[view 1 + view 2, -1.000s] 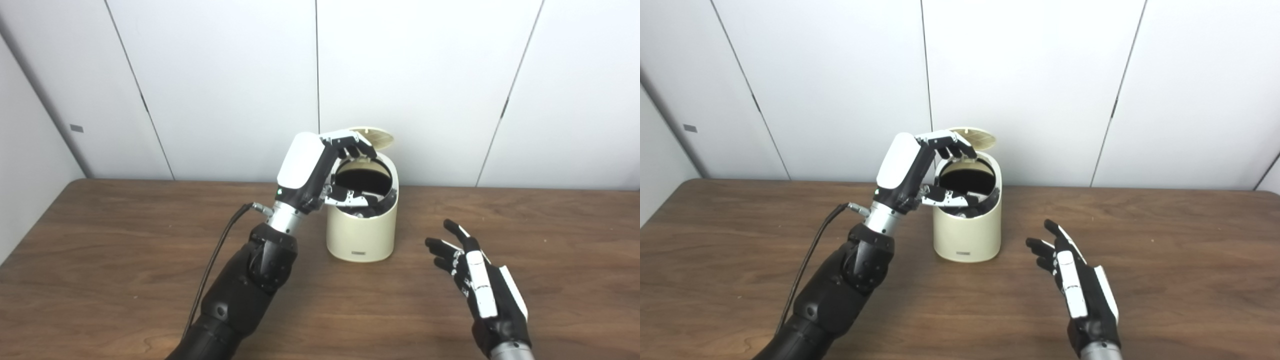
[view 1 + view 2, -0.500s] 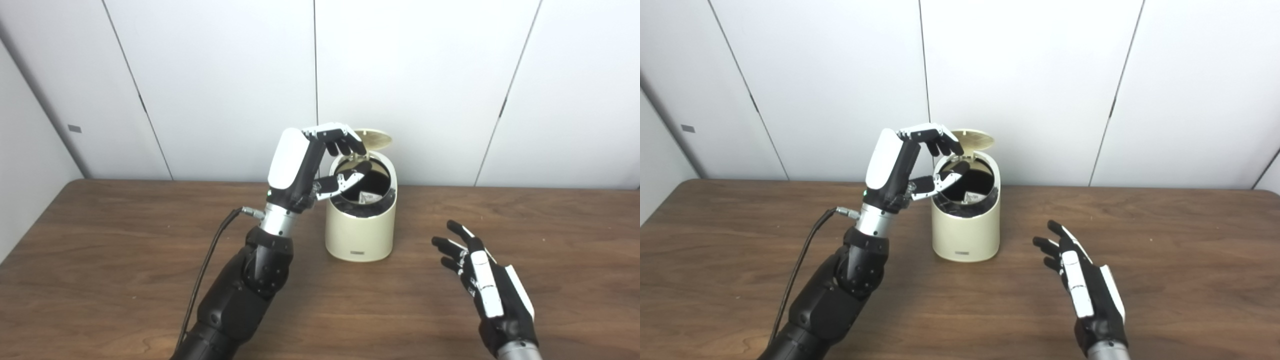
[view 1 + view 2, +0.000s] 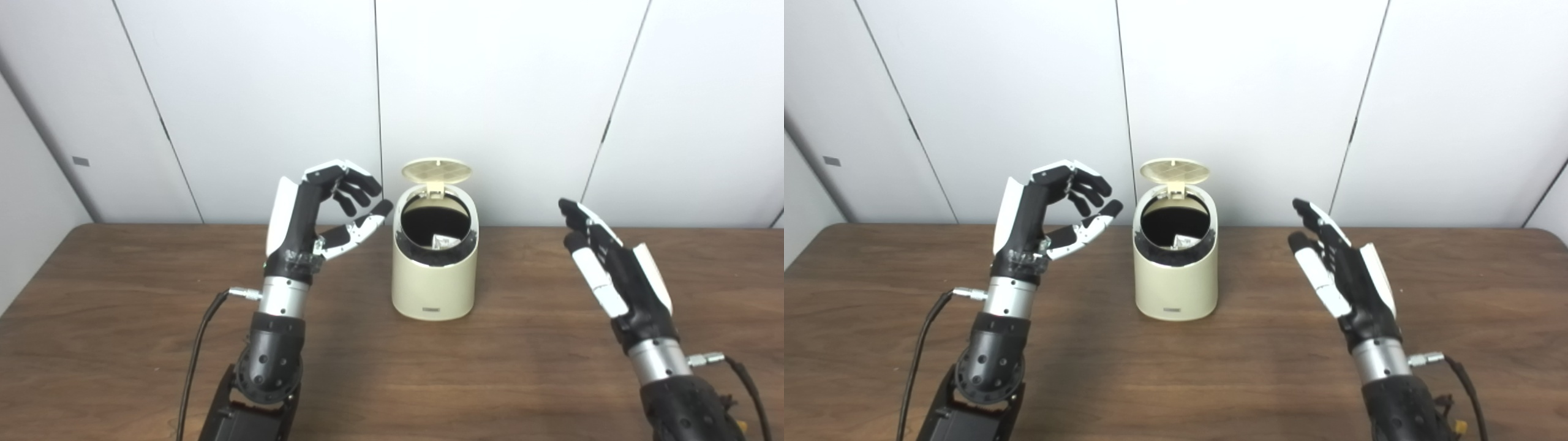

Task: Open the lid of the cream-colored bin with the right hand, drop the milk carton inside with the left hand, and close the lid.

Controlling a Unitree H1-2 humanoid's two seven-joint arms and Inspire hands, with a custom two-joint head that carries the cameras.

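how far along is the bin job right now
Done: the lid stands open, and the milk carton lies inside the cream bin. In hand: nothing; the left hand and right hand are both empty, either side of the bin. Left: closing the lid.

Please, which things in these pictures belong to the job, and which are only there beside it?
Belong to the job:
cream-colored bin
its lid, standing open
milk carton, partly visible inside the bin
left robot hand, nearly closed, empty
right robot hand, open, empty

Only there:
wooden table
black cable at the left arm
white wall panels
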